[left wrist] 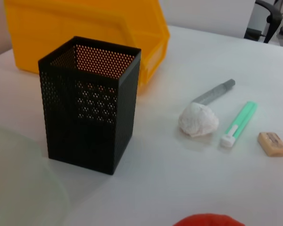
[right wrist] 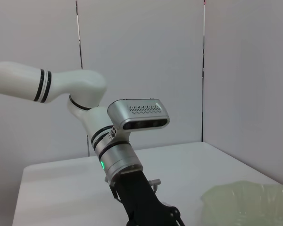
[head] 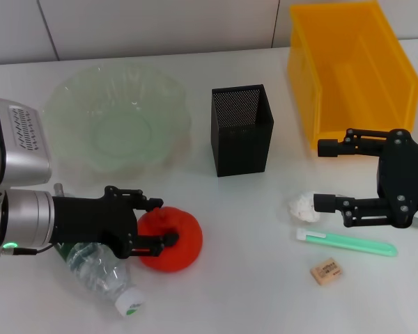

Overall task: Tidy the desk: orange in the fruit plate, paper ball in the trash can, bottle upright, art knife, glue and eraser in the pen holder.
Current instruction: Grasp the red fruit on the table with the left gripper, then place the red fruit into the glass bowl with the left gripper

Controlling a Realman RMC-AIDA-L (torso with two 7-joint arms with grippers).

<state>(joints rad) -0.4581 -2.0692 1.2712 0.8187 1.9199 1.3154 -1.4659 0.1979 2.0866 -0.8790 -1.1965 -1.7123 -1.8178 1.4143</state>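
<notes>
Orange [head: 173,241] sits on the desk [head: 251,278] in front of the fruit plate [head: 116,123], left gripper [head: 164,221] starting to close around it, one finger each side of the fruit; bottle [head: 104,273] lies on its side just beside it, under the left arm. Right gripper [head: 320,175] hovers with fingers spread wide between trash can [head: 352,69] and paper ball [head: 304,204], near finger just beside the ball. Green art knife [head: 346,241] and eraser [head: 326,271] lie near the ball, pen holder [head: 241,130] upright mid-desk.
</notes>
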